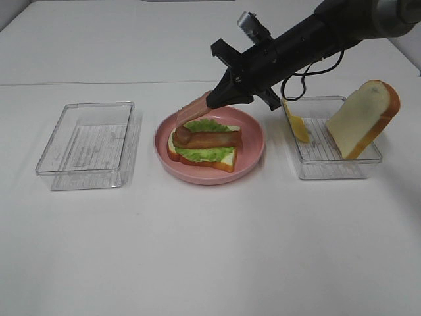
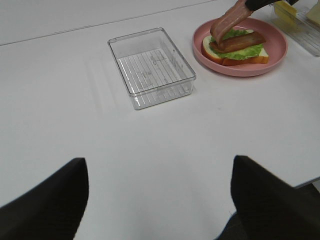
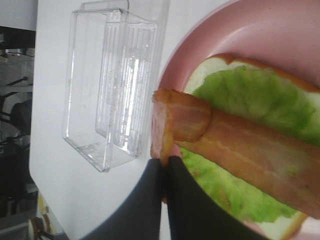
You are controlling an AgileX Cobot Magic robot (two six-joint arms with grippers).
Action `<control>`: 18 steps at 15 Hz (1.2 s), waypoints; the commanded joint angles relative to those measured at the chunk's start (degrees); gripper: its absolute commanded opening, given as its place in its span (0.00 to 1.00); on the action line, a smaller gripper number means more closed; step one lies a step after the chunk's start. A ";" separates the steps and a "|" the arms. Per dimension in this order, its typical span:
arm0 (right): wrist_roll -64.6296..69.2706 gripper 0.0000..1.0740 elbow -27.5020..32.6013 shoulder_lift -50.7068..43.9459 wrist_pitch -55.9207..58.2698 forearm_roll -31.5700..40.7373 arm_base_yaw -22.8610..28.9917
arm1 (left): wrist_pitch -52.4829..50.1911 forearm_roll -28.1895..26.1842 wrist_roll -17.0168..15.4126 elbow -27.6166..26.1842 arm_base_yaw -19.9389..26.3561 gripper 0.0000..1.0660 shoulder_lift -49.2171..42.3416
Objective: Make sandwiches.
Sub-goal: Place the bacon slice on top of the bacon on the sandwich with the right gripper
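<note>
Sandwich (image 1: 202,148) parts are stacked on a pink plate (image 1: 253,157) at the centre of the overhead frame. A bread slice (image 1: 223,162) lies at the bottom, lettuce (image 1: 205,154) is spread on it, and a bacon strip (image 1: 214,139) is laid flat across the lettuce. A second strip (image 1: 192,113) is clamped at its upper end by the right gripper (image 1: 212,100), whose jaws are pressed together on it. Its curled lower end is seen touching the left end of the flat strip. Right of the plate, cheese (image 1: 297,124) and a second bread slice (image 1: 365,118) are leaned against the walls of a clear tray (image 1: 332,172). A second tray (image 1: 85,164) is set to the left. The left gripper (image 2: 157,167) is held over the table (image 2: 150,145), jaws wide apart.
</note>
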 commanded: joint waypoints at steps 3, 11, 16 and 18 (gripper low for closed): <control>6.82 0.00 -0.34 -3.44 -1.78 -12.95 -0.29 | -0.97 -0.34 -0.06 0.23 0.06 0.69 -1.09; 8.82 0.03 -0.34 -3.50 0.29 -19.42 -0.11 | -0.97 -0.34 -0.06 0.23 0.06 0.69 -1.09; 8.31 0.33 -0.34 -3.50 0.52 -19.25 -0.11 | -0.97 -0.34 -0.06 0.23 0.06 0.69 -1.09; 5.50 0.58 -0.34 -3.67 1.03 -17.42 -0.11 | -0.97 -0.34 -0.06 0.23 0.06 0.69 -1.09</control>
